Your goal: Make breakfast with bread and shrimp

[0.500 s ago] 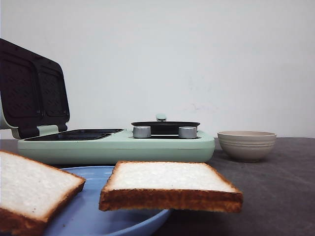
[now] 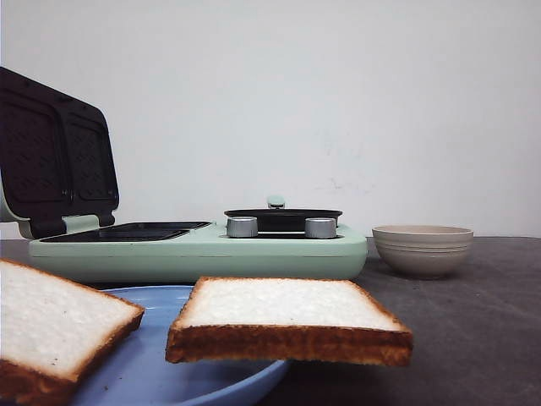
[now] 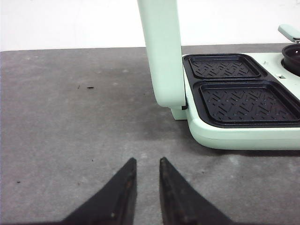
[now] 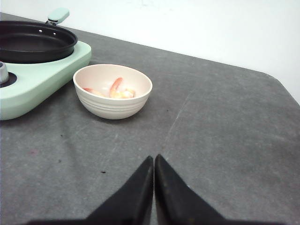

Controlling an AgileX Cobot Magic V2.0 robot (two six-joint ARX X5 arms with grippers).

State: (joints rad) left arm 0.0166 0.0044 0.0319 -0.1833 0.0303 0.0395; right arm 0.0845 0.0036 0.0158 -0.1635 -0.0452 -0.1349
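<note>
Front view: we see neither arm. The left bread (image 2: 51, 326) is cut off by the left and bottom edges, and the plate (image 2: 161, 372) runs off the bottom. The bowl (image 2: 423, 250) wall hides its contents there. Lid (image 3: 161, 51) top is cropped in the left wrist view; the pan (image 4: 33, 41) is clipped at the right wrist view's edge. We can count about three shrimp (image 4: 116, 89) in that view.

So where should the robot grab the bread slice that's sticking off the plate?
Probably by the overhanging right corner of the bread slice. That end pokes past the rim of the blue plate with nothing under it, so one finger of the right hand could slide beneath and one on top, coming from the right.
</note>
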